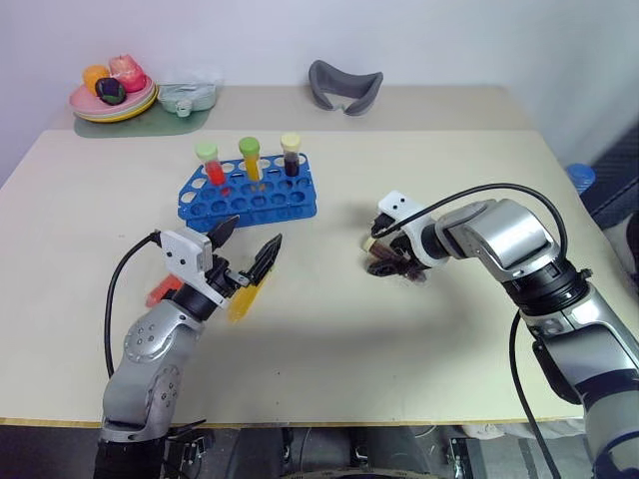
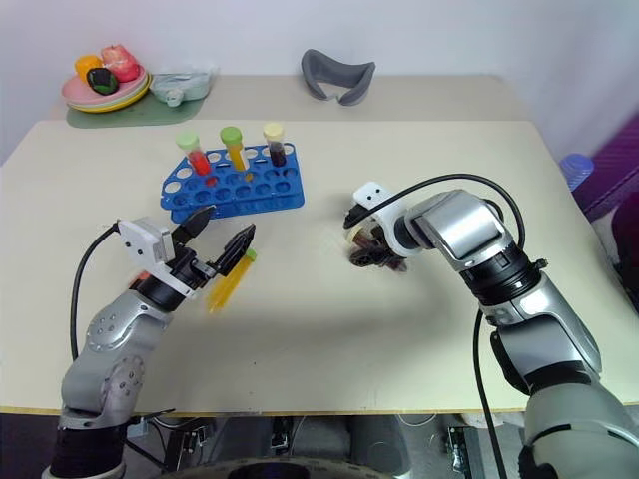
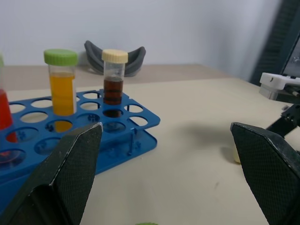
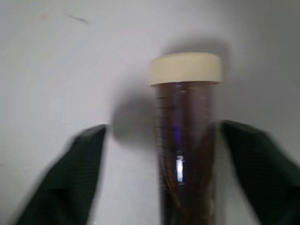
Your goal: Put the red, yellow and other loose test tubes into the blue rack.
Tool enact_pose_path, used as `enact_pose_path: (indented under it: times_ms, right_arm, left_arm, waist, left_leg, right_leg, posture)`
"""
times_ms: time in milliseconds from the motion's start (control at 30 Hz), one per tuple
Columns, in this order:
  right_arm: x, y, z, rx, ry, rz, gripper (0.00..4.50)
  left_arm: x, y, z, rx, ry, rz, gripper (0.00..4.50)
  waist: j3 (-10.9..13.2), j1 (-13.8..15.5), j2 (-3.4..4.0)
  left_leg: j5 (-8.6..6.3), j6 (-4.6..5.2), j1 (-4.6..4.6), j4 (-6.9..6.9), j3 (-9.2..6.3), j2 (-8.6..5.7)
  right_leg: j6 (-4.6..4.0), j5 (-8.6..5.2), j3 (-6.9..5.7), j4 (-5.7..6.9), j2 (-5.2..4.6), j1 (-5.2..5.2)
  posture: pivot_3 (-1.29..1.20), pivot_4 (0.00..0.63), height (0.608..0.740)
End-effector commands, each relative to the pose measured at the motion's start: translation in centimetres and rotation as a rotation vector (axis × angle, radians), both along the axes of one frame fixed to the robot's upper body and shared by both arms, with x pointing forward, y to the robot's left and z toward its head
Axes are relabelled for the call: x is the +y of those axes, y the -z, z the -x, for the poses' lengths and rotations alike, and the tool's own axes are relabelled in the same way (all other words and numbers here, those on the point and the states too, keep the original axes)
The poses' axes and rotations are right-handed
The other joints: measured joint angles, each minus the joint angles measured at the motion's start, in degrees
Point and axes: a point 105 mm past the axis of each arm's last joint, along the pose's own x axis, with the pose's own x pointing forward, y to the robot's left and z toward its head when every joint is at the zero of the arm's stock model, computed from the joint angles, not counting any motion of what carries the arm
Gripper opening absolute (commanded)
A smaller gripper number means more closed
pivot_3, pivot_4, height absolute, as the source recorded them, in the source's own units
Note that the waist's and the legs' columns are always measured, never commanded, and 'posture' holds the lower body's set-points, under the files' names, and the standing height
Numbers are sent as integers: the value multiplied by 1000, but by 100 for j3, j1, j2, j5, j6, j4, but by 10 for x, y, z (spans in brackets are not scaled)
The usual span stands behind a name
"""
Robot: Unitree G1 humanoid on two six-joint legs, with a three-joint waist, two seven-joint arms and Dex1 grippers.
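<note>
Left hand (image 1: 246,249): fingers spread wide, empty, above a yellow tube (image 1: 244,298) lying on the bench (image 1: 329,339)
Blue rack (image 1: 250,197): held three upright tubes (red, yellow, brown)
Right hand (image 2: 365,239): fingers apart, a brown tube (image 4: 186,154) between them

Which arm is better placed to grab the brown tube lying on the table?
Right. Its open claw straddles the brown tube lying on the table; the left claw is open above a yellow tube.
</note>
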Motion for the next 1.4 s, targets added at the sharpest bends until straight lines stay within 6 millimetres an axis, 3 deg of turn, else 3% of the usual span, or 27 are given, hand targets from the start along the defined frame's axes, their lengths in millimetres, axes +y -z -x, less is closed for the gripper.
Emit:
enact_pose_path:
  times_ms: [33,433,1100,1200,1333,1400]
  right_arm:
    - [-10,-9,1,-24,36,3,4404]
    - [-48,2,22,44,106,109,4404]
    - [-27,9,9,32,56,128,4404]
    - [-23,11,10,34,41,129,3618]
    - [-22,10,10,27,42,126,1667]
    - [-22,9,9,23,42,121,1667]
  left_arm:
    - [-3,-10,1,-46,12,0,4500]
    - [-4,-7,1,-37,28,2,4500]
    - [-7,-5,1,-45,29,12,4500]
    - [-8,-5,2,-45,29,12,4500]
    - [-7,-6,1,-46,27,13,4500]
    - [-7,-7,1,-47,27,13,4500]
  waist:
    - [0,10,0]
    - [0,8,0]
    - [-3,-25,-5]
    - [-3,-29,-5]
    - [-3,-19,-5]
    - [-3,-16,-5]
  left_leg:
    - [0,0,0,1,0,0]
    - [-1,2,-1,1,-1,-1]
    - [-19,34,64,-1,0,2]
    - [-19,34,65,-2,0,3]
    - [-19,34,65,-2,0,3]
    - [-19,34,65,-2,0,2]
  right_leg:
    - [0,0,0,0,0,0]
    - [0,0,0,-2,0,1]
    - [-1,0,2,-6,4,62]
    - [-1,0,2,-6,3,62]
    - [-1,0,2,-5,1,62]
    - [-1,0,2,-6,0,63]
  posture:
    - [0,150,735]
    - [0,150,735]
    - [0,150,735]
    - [0,150,735]
    - [0,150,735]
    - [0,150,735]
